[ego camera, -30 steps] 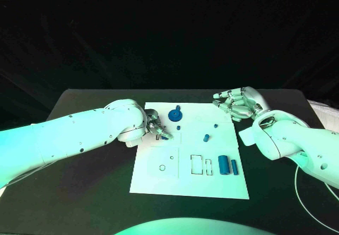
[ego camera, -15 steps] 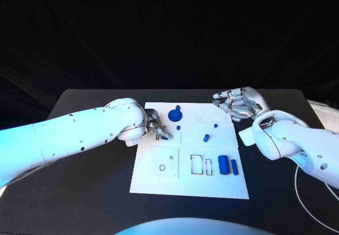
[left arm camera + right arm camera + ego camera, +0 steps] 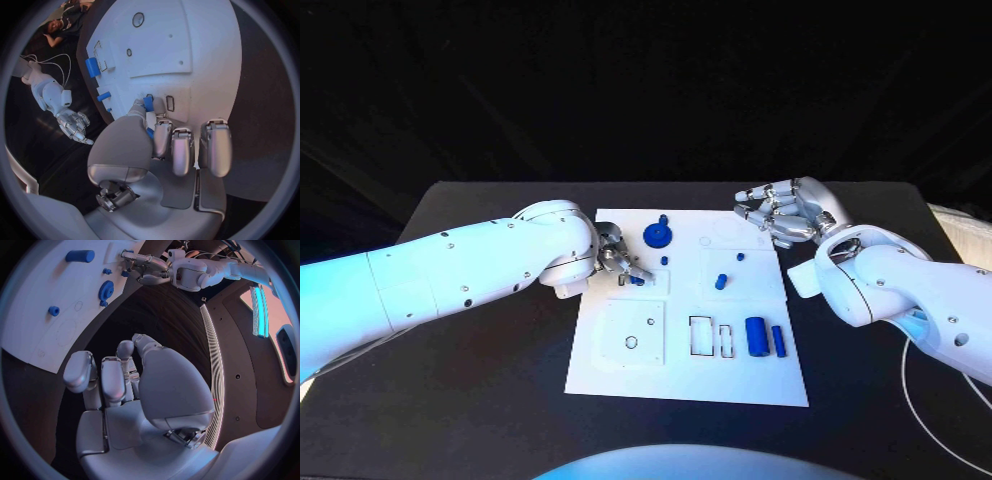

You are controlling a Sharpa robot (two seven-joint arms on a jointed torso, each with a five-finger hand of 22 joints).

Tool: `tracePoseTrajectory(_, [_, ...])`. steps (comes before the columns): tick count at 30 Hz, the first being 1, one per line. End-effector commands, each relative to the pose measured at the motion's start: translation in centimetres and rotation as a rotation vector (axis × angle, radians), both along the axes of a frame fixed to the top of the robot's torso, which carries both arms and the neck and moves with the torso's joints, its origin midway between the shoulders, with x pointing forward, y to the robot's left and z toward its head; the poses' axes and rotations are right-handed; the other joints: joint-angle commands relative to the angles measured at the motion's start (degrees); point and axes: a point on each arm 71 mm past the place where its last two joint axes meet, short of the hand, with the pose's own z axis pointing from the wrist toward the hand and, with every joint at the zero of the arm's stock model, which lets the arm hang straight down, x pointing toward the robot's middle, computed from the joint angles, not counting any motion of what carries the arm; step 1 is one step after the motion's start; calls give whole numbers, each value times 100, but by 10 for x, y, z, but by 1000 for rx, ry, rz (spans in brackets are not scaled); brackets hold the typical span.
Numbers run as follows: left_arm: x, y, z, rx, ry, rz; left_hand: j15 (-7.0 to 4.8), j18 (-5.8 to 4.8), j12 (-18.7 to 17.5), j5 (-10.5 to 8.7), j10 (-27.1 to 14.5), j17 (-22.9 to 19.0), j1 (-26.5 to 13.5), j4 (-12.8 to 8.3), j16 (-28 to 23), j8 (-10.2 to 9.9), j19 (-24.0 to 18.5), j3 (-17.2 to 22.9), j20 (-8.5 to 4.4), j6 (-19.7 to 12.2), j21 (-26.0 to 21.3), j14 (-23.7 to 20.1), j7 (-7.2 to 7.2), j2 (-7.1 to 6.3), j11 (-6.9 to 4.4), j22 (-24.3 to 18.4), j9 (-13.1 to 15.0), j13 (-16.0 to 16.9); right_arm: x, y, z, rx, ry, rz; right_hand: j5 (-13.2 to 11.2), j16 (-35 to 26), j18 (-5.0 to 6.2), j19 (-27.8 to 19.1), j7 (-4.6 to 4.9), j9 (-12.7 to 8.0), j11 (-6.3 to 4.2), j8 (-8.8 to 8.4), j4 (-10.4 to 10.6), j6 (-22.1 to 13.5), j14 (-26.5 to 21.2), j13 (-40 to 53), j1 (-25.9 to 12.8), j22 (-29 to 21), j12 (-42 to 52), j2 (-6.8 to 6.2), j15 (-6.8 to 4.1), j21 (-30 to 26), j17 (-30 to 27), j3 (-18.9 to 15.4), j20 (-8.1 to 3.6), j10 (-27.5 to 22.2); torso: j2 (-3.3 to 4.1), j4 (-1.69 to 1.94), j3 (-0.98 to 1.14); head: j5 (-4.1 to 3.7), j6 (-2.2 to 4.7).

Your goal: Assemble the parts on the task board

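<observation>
Peg [image 3: 635, 281]: small blue piece, pinched by left robot hand [image 3: 620, 264], upper left of board [image 3: 687, 375].
Right robot hand [image 3: 783, 212]: empty, fingers curled, farther off.

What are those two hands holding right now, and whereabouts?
The left hand pinches a small blue piece by its end, down at the white board. The right hand holds nothing; its fingers are curled in.

Left hand [image 3: 620, 262] pinches with fingertips; right hand [image 3: 783, 212] hovers, fingers curled
</observation>
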Motion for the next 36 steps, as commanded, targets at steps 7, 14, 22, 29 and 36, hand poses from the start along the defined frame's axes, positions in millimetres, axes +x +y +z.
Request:
tracePoseTrajectory(7, [-2, 0, -4, 16, 22, -8, -24, -46, 17, 16, -13, 1510, -90, -5, 18, -44, 394, -93, -37, -10, -19, 605, 65, -64, 38, 1166, 11, -84, 0, 2, -1, -6, 2, 14, 22, -28, 60, -25, 2, 4, -1, -2, -16, -32, 85, -5, -7, -5, -25, -38, 42, -19, -8, 32, -4, -49, 4, 2, -2, -3, -3])
tracePoseTrajectory(14, [-3, 1, -3, 16, 23, -10, -21, -46, 14, 16, -15, 1510, -93, -21, 18, -51, 394, -154, -32, -11, -21, 605, 65, -118, 40, 1166, 25, -86, 0, 2, -1, -6, 2, 15, 22, -28, 60, -25, 2, 4, -1, -2, -16, -32, 85, -5, -7, -5, -25, -38, 42, -19, -8, 32, -4, -49, 2, 2, -2, -1, -17])
tracePoseTrajectory(22, [-4, 2, -3, 12, 18, -7, -20, -44, 7, 16, -18, 1510, -105, -17, 18, -53, 391, -174, -31, -12, -30, 605, 67, -127, 41, 1161, 30, -93, 0, 2, -2, -7, 4, 15, 22, -28, 60, -25, 2, 4, -1, -2, -16, -32, 85, -5, -7, -5, -25, -38, 42, -19, -8, 32, -4, -49, -3, 4, -4, 2, -18])
tracePoseTrajectory(29, [-5, 3, -1, 5, 9, -2, -17, -43, 5, 16, -19, 1510, -174, 20, 18, -62, 391, -271, -26, -8, -32, 605, 71, -150, 44, 1161, 53, -95, 0, 2, -2, -8, 6, 16, 22, -28, 60, -25, 2, 4, -1, -2, -16, -32, 85, -5, -7, -5, -25, -38, 42, -19, -8, 32, -4, -49, -2, 2, 2, 14, -4])
tracePoseTrajectory(36, [-5, 3, -1, -1, 4, 5, -16, -44, 8, 16, -17, 1510, -215, 49, 18, -67, 394, -330, -24, -3, -27, 605, 69, -155, 44, 1165, 67, -91, 0, 2, -3, -8, 7, 17, 22, -28, 60, -25, 2, 4, -1, -2, -16, -32, 85, -5, -7, -5, -25, -38, 42, -19, -8, 32, -4, -49, -1, 2, -2, 19, -2])
